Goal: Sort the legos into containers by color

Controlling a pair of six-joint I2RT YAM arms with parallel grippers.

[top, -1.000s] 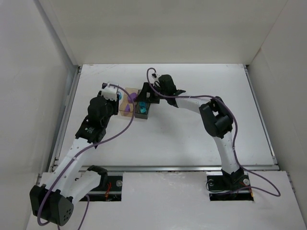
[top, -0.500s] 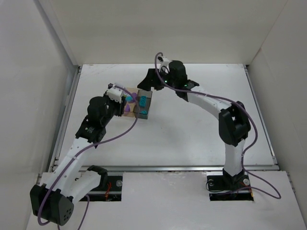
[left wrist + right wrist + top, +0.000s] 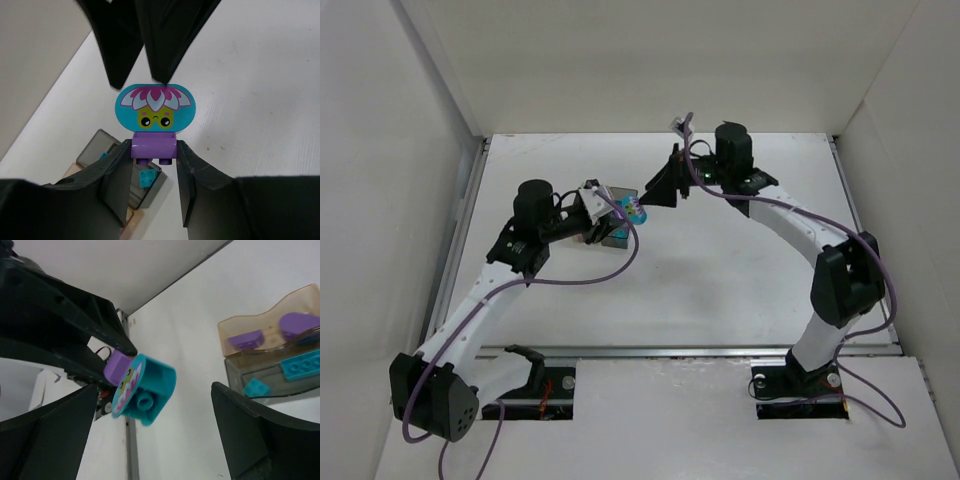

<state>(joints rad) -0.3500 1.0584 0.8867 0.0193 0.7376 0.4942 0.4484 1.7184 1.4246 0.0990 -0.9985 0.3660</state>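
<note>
Left claw (image 3: 153, 155) clamps the purple brick (image 3: 153, 144), offering its attached teal plate (image 3: 156, 107) to the wide-apart right claw (image 3: 152, 435), likely for separating.

Straight ahead of the left hand (image 3: 154, 150), the spread fingers of the right hand (image 3: 656, 191) stand just beyond the held lego (image 3: 155, 107), barring that way. Beneath the hand sit the containers (image 3: 97, 146); to its right the bench (image 3: 260, 100) lies open.

White-shelled with black joints, the left arm (image 3: 470, 320) at lower left and the right arm (image 3: 790, 225) at right trail looping purple cables (image 3: 610, 268) and end in matte black wedge-shaped fingers (image 3: 117, 185).
</note>
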